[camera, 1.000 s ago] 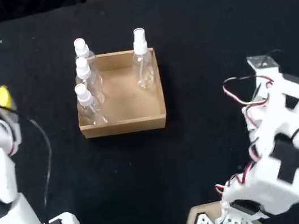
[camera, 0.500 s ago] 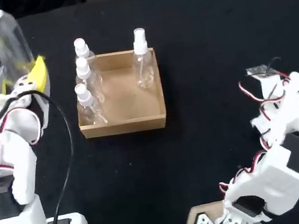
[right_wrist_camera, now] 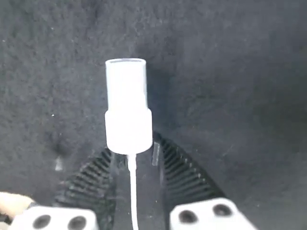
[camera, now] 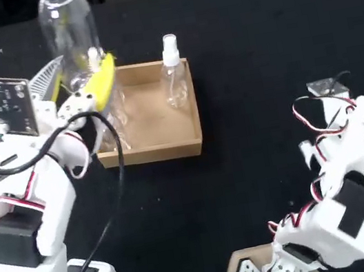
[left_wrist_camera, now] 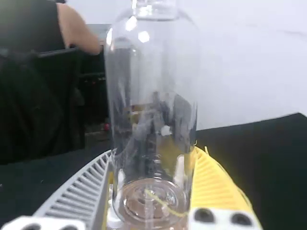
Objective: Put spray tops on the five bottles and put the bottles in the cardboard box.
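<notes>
1. Overhead, the left jaws are clenched on one uncapped clear bottle [camera: 68, 29], held upright in the air above the left edge of the cardboard box [camera: 150, 153]. The right arm [camera: 350, 178] sits well apart across the black desk [camera: 235, 36]. By count there are one box and one capped bottle [camera: 173, 74] standing in its far right corner. One more spray head [camera: 94, 55] shows beside the held bottle. Any bottles behind the left jaws cannot be counted.

2. Left wrist view: the bottle [left_wrist_camera: 151, 96] stands between one grey and one yellow jaw, gripped low on its body with the neck open at the top. The step probably goes best if the bottle is kept vertical and steady, so the neck does not tip when a top is pressed on.

3. Right wrist view: the right jaws are apart around one spray top [right_wrist_camera: 127, 110] just under its collar, with its dip tube [right_wrist_camera: 130, 191] running down between them. The tube likely needs to enter the neck first, then the collar can be seated squarely.
</notes>
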